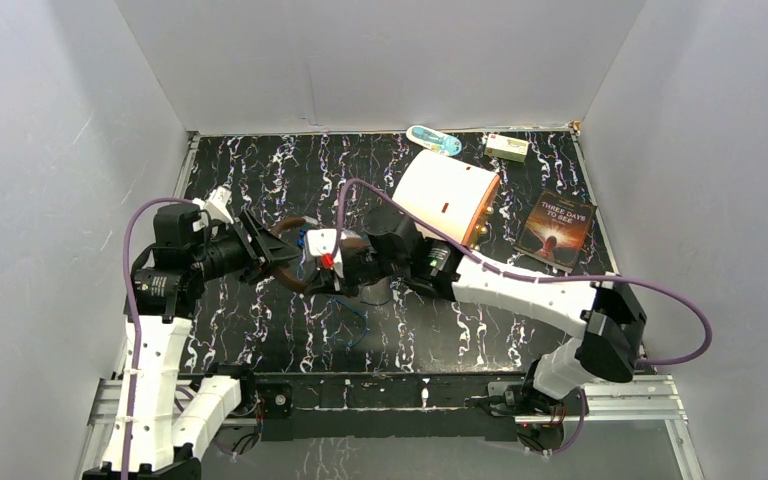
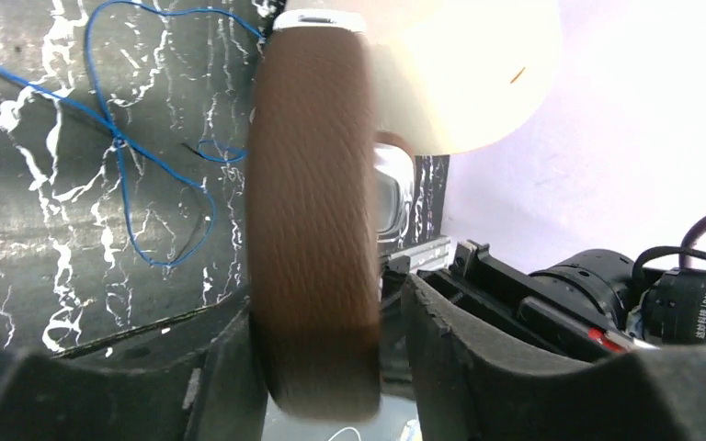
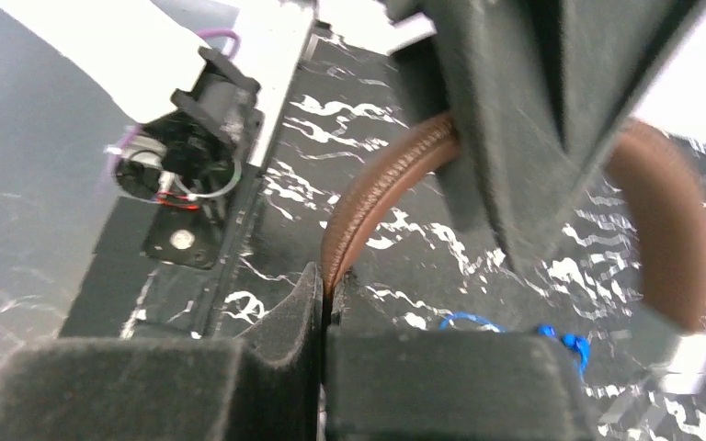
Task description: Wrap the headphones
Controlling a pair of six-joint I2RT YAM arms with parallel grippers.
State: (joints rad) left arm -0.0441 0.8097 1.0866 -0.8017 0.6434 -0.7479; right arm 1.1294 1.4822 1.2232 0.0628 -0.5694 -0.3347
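The brown headphones [image 1: 293, 272] hang between my two grippers over the left-middle of the black marble table [image 1: 520, 170]. My left gripper [image 1: 272, 250] is open around the padded headband [image 2: 313, 184]; the band rests against one finger and a gap shows at the other. My right gripper [image 1: 337, 262] is shut on the headband's thin edge [image 3: 377, 184], pinched at my right gripper's tips [image 3: 327, 285]. The thin blue cable [image 1: 360, 322] trails loose on the table; it also shows in the left wrist view [image 2: 119, 138] and the right wrist view [image 3: 464, 322]. A silver slider [image 2: 391, 197] shows behind the band.
A large cream cylinder [image 1: 450, 195] lies just behind the right arm, also in the left wrist view [image 2: 460, 73]. A book [image 1: 557, 230] lies at the right. A small white box [image 1: 507, 147] and a blue-and-white item [image 1: 433, 140] sit by the back wall.
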